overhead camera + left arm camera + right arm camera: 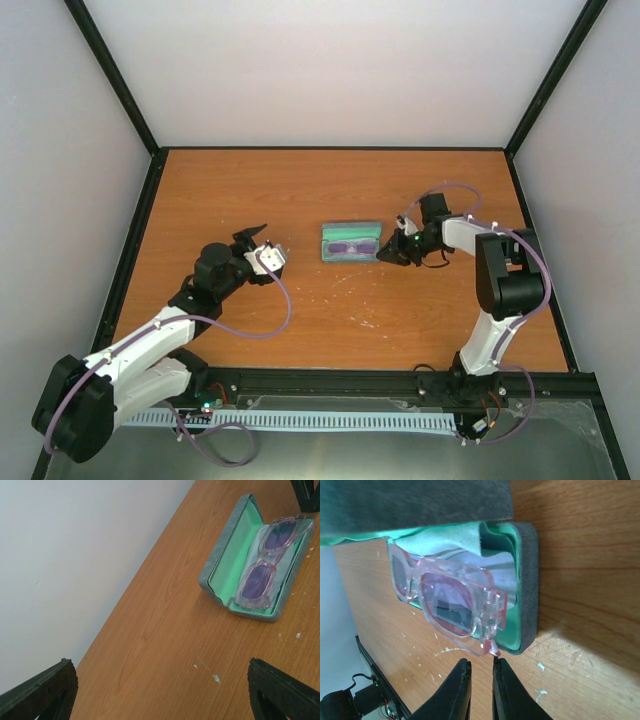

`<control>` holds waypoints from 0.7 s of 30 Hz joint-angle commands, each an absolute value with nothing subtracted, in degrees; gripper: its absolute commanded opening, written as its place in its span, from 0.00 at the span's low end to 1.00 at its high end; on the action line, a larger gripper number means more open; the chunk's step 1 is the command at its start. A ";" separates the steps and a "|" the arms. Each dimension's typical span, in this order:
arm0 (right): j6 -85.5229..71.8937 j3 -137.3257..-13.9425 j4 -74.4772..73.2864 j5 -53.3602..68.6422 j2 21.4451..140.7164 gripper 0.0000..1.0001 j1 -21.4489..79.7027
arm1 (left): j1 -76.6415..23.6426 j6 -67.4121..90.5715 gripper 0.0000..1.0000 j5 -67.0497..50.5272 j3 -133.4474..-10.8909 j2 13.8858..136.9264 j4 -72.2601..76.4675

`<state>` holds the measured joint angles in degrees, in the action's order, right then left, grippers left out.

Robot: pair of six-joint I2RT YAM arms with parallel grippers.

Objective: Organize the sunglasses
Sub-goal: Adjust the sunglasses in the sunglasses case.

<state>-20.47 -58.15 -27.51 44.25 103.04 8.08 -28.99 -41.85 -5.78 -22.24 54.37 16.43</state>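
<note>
Overhead and wrist views of the orange-brown wooden worktop [300, 190]. The sunglasses [260, 575], a folded pair with a translucent pink frame and violet lenses, lie inside the open grey case [235, 545]. The case has a mint-green lining and sits at the centre of the overhead view, or the upper right of the left wrist view. A pale cloth [492, 565] lies under the frame, and the case lid stands open along the far side. The right end effector [480, 662] sits at the bottom centre of its wrist view, just beside the right end of the case. Its fingers [457, 690] are drawn almost together with only a narrow slit between them, and nothing is visible in that slit. The hinged corner of the frame overhangs the case rim right at the fingertips; contact cannot be determined. The left end effector [160, 670], left of centre in the overhead view, is spread wide and empty, well apart from the case.
</note>
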 commanded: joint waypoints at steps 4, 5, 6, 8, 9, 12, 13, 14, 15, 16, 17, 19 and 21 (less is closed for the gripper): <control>-20.36 -59.88 -27.11 44.30 106.14 0.12 9.18 | -29.26 -41.24 0.92 -6.50 -24.44 54.35 16.59; -20.39 -60.02 -27.09 44.23 106.43 0.12 9.22 | -29.26 -41.30 0.92 -6.50 -24.43 54.40 16.61; -20.36 -60.11 -27.05 44.06 106.58 0.13 9.23 | -29.22 -41.26 0.92 -6.50 -24.43 54.35 16.67; -20.68 -60.49 -26.71 43.95 106.78 0.12 9.23 | -29.23 -41.25 0.92 -6.50 -24.40 54.45 16.78; -20.89 -60.70 -26.58 44.06 106.76 0.12 9.21 | -29.20 -41.24 0.92 -6.44 -24.35 54.44 16.79; -21.31 -61.46 -26.27 44.38 106.75 0.12 9.22 | -29.22 -41.21 0.92 -6.42 -24.35 54.55 16.76; -21.47 -61.53 -26.08 44.37 106.78 0.12 9.24 | -29.18 -41.18 0.92 -6.34 -24.35 54.53 16.78; -21.49 -61.64 -26.06 44.38 106.90 0.12 9.17 | -29.20 -41.19 0.93 -6.32 -24.32 54.52 16.79; -21.55 -61.70 -26.13 44.38 107.14 0.12 9.22 | -29.23 -41.04 0.93 -6.33 -24.27 54.56 16.79; -21.66 -61.68 -25.90 44.53 107.40 0.13 9.27 | -29.26 -41.00 0.93 -6.33 -24.27 54.60 16.79; -21.82 -61.49 -25.59 44.56 107.74 0.13 9.28 | -29.19 -40.90 0.93 -6.33 -24.24 54.60 16.79; -21.92 -61.50 -25.16 44.43 108.59 0.13 9.47 | -29.25 -40.83 0.93 -6.33 -24.25 54.71 16.79; -22.23 -61.36 -24.47 44.54 109.39 0.13 9.71 | -29.23 -40.64 0.93 -6.33 -24.33 54.62 16.57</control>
<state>-21.47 -60.62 -26.15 44.21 107.11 8.82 -28.99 -41.85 -5.78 -22.24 54.37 16.45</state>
